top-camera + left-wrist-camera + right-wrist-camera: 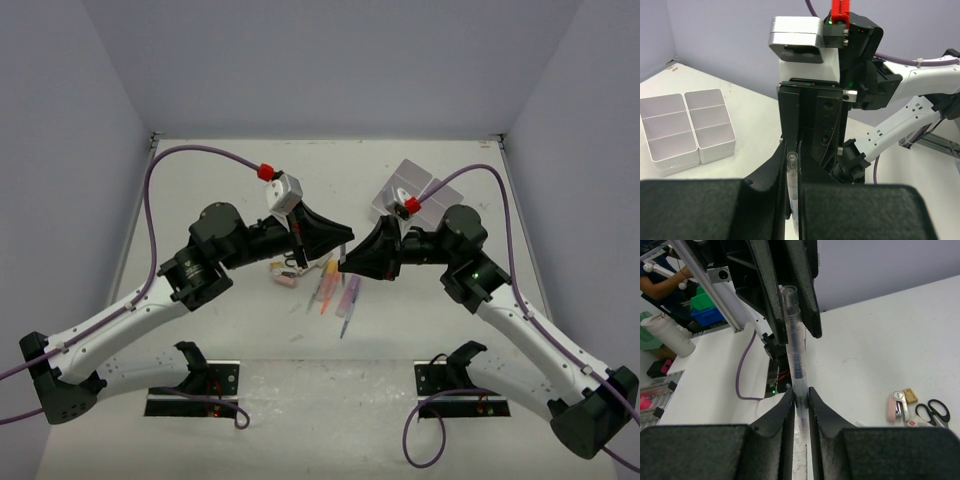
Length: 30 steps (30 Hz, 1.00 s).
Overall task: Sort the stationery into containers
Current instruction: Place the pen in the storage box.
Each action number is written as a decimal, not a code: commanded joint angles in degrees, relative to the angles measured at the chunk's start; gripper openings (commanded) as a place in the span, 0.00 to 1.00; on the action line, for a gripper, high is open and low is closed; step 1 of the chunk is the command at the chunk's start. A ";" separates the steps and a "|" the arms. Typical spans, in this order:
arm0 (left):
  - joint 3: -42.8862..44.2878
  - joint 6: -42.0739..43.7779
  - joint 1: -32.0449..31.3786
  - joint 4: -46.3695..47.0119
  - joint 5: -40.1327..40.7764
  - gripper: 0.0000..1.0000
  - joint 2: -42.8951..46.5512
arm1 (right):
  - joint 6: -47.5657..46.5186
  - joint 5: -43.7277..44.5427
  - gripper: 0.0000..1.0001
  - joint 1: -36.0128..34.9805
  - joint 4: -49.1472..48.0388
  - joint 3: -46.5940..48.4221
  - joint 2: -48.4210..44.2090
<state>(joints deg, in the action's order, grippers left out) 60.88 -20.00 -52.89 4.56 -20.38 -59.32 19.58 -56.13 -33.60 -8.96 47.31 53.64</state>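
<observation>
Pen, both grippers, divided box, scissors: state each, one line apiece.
pen: held between both grippers, one at each end
left gripper: shut on the pen
right gripper: shut on the pen
divided box: visible compartments empty
scissors: lying loose, ungripped

Clear pen (pixel 794 340), black scissors (pixel 932 412), white box (pixel 715 145)

Cannot see pen (pixel 795 350) lower end inside right gripper (pixel 800 392) | container (pixel 415 175) at 1 o'clock part-covered by right arm (pixel 465 235)

One held pen (pixel 794 340), one scissors (pixel 931 412)
</observation>
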 commanded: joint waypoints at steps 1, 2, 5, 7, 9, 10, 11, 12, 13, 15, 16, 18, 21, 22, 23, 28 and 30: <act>2.22 0.75 -0.06 0.53 -0.93 0.00 -0.09 | -1.04 1.60 0.00 -0.15 -0.79 0.15 -0.64; 2.22 0.75 -0.02 0.58 -0.79 0.00 -0.04 | -1.12 1.73 0.00 -0.10 -0.84 0.10 -0.69; 2.05 0.73 0.01 0.78 -0.71 0.00 0.11 | -0.76 3.48 0.00 -0.17 -2.45 -0.84 -1.29; 1.68 0.56 0.07 1.34 -1.29 0.00 0.07 | -0.19 5.92 0.00 -0.24 -4.53 -2.32 -2.55; 1.03 0.39 0.07 2.06 -2.48 0.00 -0.19 | 0.34 7.91 0.00 -0.23 -6.52 -3.98 -4.23; 0.20 0.29 0.07 2.79 -3.60 0.00 -0.23 | 0.63 9.66 0.00 -0.18 -6.62 -4.03 -4.67; -0.54 0.03 0.07 3.39 -4.50 0.00 -0.29 | 0.58 11.24 0.00 -0.15 -6.62 -3.98 -5.00; -1.20 -0.48 0.07 3.97 -5.08 0.00 -0.41 | 0.10 12.66 0.00 -0.15 -6.47 -3.75 -5.18; -2.14 -1.03 0.07 5.04 -6.01 0.00 -0.65 | -0.06 14.29 0.00 -0.15 -6.21 -3.46 -5.42; -5.36 -2.45 -0.01 6.84 -9.19 0.00 -1.12 | -0.74 16.81 0.00 -0.07 -5.15 -1.64 -4.92; -5.91 -2.77 -0.05 7.31 -9.55 0.00 -1.21 | -0.90 17.09 0.00 -0.10 -4.87 -1.15 -4.59; -7.85 -4.01 -0.10 8.99 -10.33 0.00 -1.41 | -1.51 17.58 0.00 -0.12 -4.13 0.59 -3.23; -11.42 -5.94 -0.36 11.71 -11.53 0.00 -1.54 | -2.71 18.63 0.00 -0.06 -3.28 4.46 -0.18; -12.11 -6.06 -0.81 12.34 -11.59 0.00 -1.25 | -2.77 18.35 0.00 -0.06 -3.39 5.61 0.51; -12.87 -6.21 -1.05 12.75 -11.54 0.00 -1.00 | -2.82 18.18 0.00 -0.06 -3.36 6.54 1.08; -15.99 -6.04 -1.25 13.00 -9.59 0.00 0.54 | -3.21 18.19 0.00 -0.10 -2.73 9.42 1.92; -15.63 -5.09 -1.21 11.39 -7.76 0.00 1.42 | -3.36 16.97 0.00 -0.15 -2.15 9.53 2.34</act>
<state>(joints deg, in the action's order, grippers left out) 48.19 -22.11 -51.52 24.85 -20.30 -59.52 16.69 -47.97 -35.57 -2.64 49.42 55.87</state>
